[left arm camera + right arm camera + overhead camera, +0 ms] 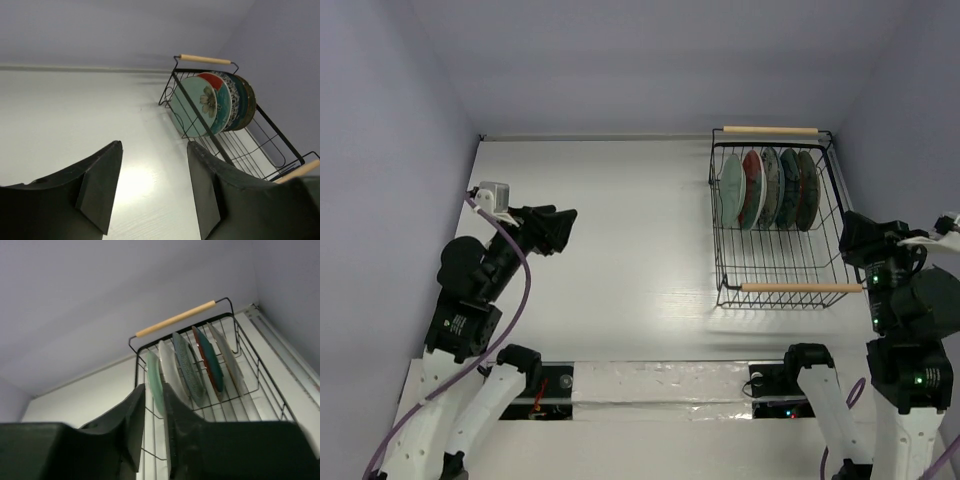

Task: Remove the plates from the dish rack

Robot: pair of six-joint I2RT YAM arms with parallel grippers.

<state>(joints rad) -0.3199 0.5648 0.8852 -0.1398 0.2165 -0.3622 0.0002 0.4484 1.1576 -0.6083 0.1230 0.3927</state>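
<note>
Top external view, nearest first: the left gripper hangs over the bare left side of the table, well apart from the rack. Its fingers are spread and hold nothing. The right gripper sits just beside the near right corner of the dish rack. Its fingers are only narrowly parted, and nothing is between them either. Farther back, at the far right of the table, the plates stand on edge in the rack's far half. They are close together, with the mint one leftmost.

The main risk looks to be this tight spacing. A finger pushed between neighbours could tip or chip one, and a glazed rim may slip out of a shallow pinch. The right fingers' narrow gap would likely need widening before any grasp. A finger snagging the wire could drag the rack, which looks light.

The plates overlap in the top and left wrist views, so the slots and lower rims are hidden there. In the right wrist view the gripper's own fingers cover the rack's near end.
</note>
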